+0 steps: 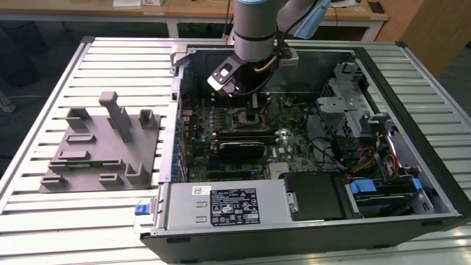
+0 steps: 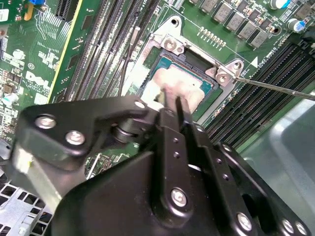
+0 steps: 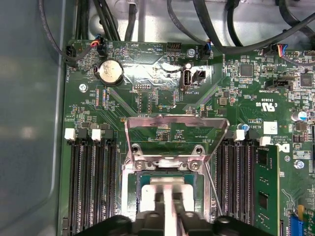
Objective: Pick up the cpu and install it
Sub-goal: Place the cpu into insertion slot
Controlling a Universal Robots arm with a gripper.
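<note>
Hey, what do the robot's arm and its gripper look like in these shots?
The arm is a silver-grey round tube with a black ring and a light blue joint cap. An orange-brown cable loops at the wrist. The gripper is matt black angular metal plates joined by silver screws.

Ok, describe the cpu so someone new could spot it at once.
Look inside the open case, at the green motherboard. Between the dark memory slots sits a socket with its metal plate flipped up. The cpu is the flat silvery square in it, under the tool: pale and plain amid black slots and tiny parts.
</note>
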